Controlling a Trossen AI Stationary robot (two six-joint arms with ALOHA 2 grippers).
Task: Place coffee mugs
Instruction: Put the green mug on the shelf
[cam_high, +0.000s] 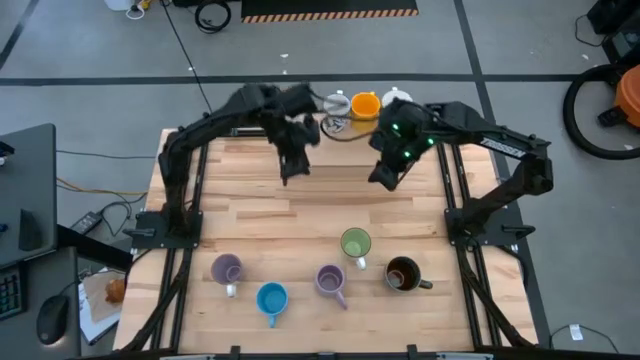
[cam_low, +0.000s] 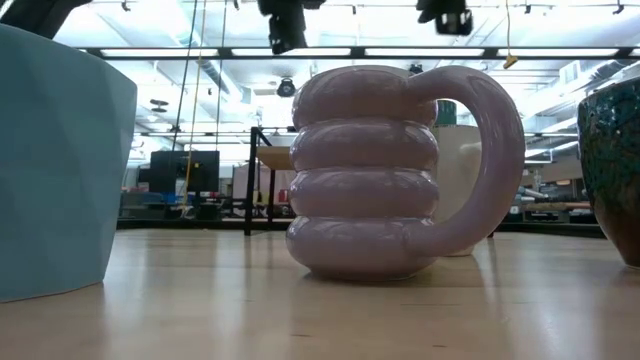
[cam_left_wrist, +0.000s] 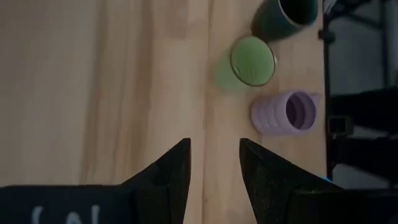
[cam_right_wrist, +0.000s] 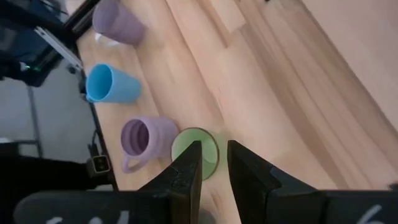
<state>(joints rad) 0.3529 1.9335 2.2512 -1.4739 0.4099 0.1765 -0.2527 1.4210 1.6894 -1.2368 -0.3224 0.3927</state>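
Five coffee mugs (cam_high: 355, 243) stand across the lower frame; orange mug (cam_high: 365, 104) waits at top centre. Left gripper (cam_high: 290, 170) and right gripper (cam_high: 384, 179) hover mid-table, parted, empty, ready for another pick.

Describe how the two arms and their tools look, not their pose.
Both arms are dark, nearly black, built of jointed links. The right arm shows green indicator lights near its wrist; the left arm shows none. The left tool has two dark, tapering, wedge-shaped fingers. The right tool has the same dark fingers, with faint white markings on its body.
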